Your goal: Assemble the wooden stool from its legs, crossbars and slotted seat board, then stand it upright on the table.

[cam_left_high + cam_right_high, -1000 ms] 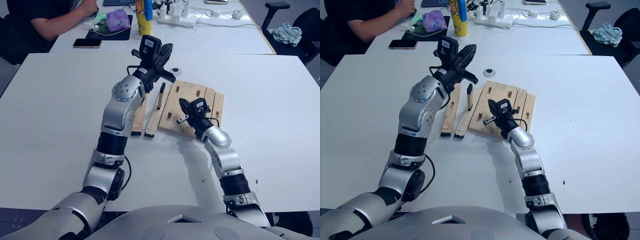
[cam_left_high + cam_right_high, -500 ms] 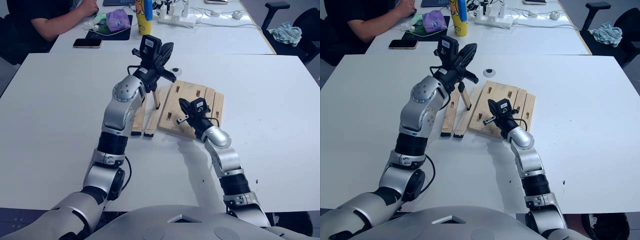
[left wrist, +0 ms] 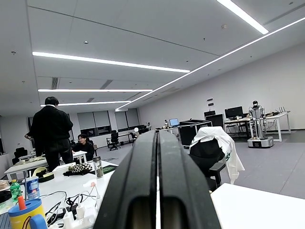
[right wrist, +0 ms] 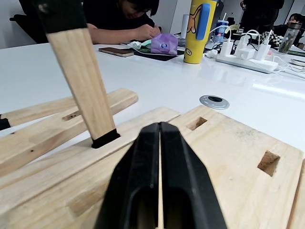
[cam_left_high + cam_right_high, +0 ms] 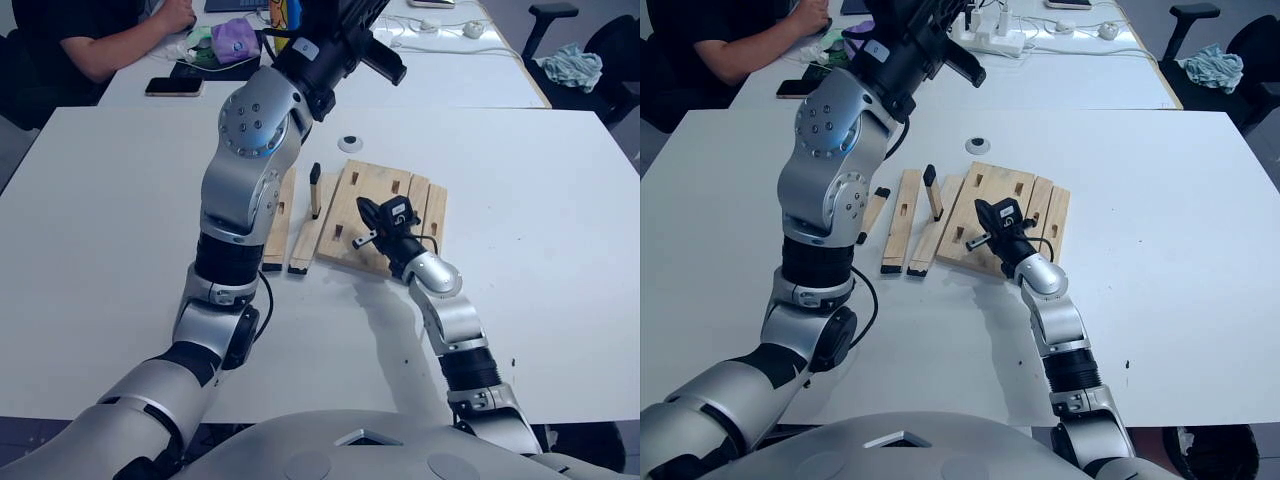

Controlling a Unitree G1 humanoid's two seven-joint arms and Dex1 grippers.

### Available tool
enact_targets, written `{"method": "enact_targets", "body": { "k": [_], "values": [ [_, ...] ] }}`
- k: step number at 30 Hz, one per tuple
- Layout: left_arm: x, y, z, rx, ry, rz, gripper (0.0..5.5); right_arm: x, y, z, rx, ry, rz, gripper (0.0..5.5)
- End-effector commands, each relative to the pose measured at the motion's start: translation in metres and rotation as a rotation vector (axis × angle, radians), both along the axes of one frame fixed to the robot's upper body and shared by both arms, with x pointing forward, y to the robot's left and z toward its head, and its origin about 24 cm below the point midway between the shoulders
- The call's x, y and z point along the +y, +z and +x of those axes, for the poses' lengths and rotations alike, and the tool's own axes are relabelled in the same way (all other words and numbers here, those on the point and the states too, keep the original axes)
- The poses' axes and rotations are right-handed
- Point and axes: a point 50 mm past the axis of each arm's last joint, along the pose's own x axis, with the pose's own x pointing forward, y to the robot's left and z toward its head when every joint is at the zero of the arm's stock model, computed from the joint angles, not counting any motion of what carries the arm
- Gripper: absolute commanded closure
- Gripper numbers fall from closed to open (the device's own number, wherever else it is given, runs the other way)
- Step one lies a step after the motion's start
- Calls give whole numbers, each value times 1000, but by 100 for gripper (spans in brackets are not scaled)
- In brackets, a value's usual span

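A short wooden leg [image 5: 314, 190] with a black cap stands leaning a little on its own, its foot in a slot of a long wooden piece [image 5: 306, 235]; it also rises in the right wrist view [image 4: 78, 71]. A second long piece [image 5: 279, 225] lies beside it, and a small piece [image 5: 875, 207] lies further left. The slotted seat board [image 5: 400, 195] lies flat to the right. My left gripper [image 5: 385, 65] is raised high above the table, shut and empty [image 3: 157, 157]. My right gripper [image 5: 368, 207] rests low over the seat board's near left part, shut, holding nothing [image 4: 159, 129].
A round grey grommet [image 5: 349, 143] sits in the table behind the wood. The far table holds a phone [image 5: 175, 86], a yellow cup [image 4: 200, 31] and a power strip [image 5: 980, 40], with a person seated there. White table surface is bare to both sides.
My left gripper rose high toward the far table. The leg, tilted half a second ago, still leans a little. The right arm kept still.
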Motion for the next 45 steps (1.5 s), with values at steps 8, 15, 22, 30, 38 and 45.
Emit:
{"method": "enact_targets", "body": {
  "k": [8, 15, 22, 30, 38, 45],
  "values": [
    [3, -4, 6, 27, 19, 29, 548, 2, 2, 2, -3, 13, -8, 550],
    [4, -6, 8, 34, 22, 31, 548, 2, 2, 2, -2, 15, -8, 550],
    [6, -5, 10, 33, 31, 33, 548, 2, 2, 2, -2, 13, -8, 550],
    [14, -40, 27, 232, 29, 18, 548, 3, 2, 2, 0, 25, -11, 550],
    [15, -52, 28, 268, 26, 28, 548, 3, 2, 0, 4, 35, -15, 550],
    [13, -60, 29, 289, 17, 64, 548, 3, 2, 0, 6, 37, -16, 550]
  ]
}}
